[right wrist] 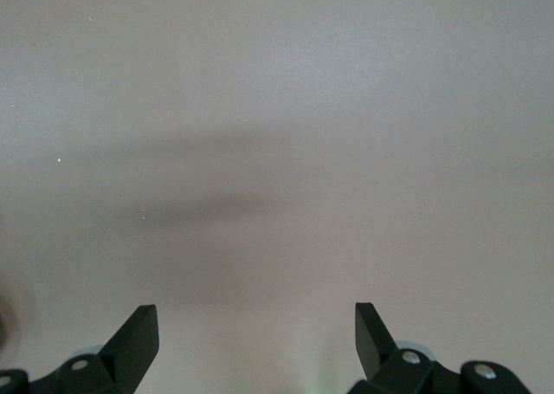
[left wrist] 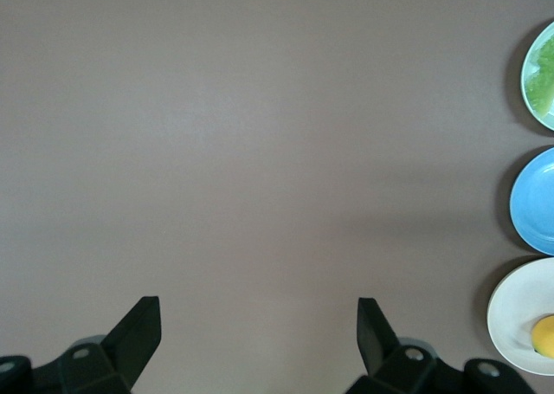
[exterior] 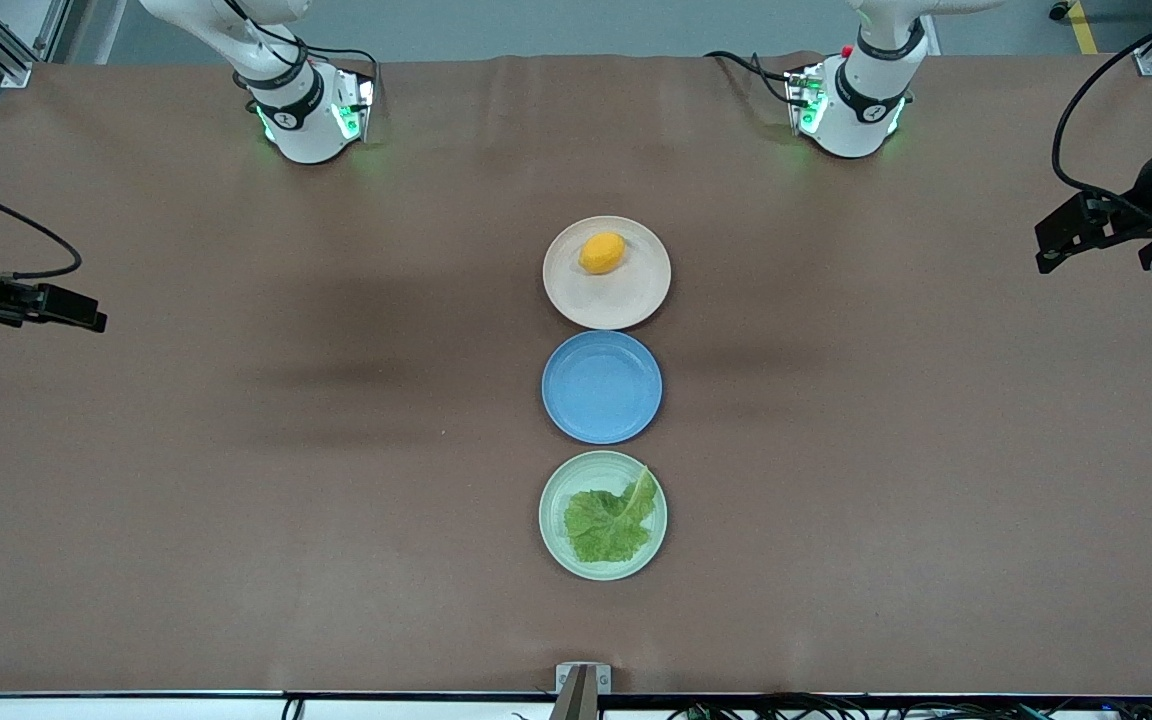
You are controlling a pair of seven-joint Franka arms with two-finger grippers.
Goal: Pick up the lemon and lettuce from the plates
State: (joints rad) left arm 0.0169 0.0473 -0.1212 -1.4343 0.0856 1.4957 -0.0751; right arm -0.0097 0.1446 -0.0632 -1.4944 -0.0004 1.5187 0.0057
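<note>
The lemon (exterior: 602, 253) lies on the beige-pink plate (exterior: 626, 302), the plate farthest from the front camera. The lettuce (exterior: 611, 522) lies on the mint green plate (exterior: 550, 498), the nearest one. My left gripper (exterior: 1042, 250) hangs open and empty over the left arm's end of the table, well apart from the plates. My right gripper (exterior: 96, 318) hangs open and empty over the right arm's end. The left wrist view shows its own open gripper (left wrist: 260, 325), the lemon (left wrist: 545, 335), the beige-pink plate (left wrist: 515, 312) and the lettuce (left wrist: 545, 69). The right wrist view shows only its open gripper (right wrist: 257, 329) over bare cloth.
An empty blue plate (exterior: 602, 387) sits between the two task plates, in one row at mid-table; it also shows in the left wrist view (left wrist: 535, 199). A brown cloth (exterior: 286, 450) covers the table. A small metal bracket (exterior: 582, 678) sits at the near edge.
</note>
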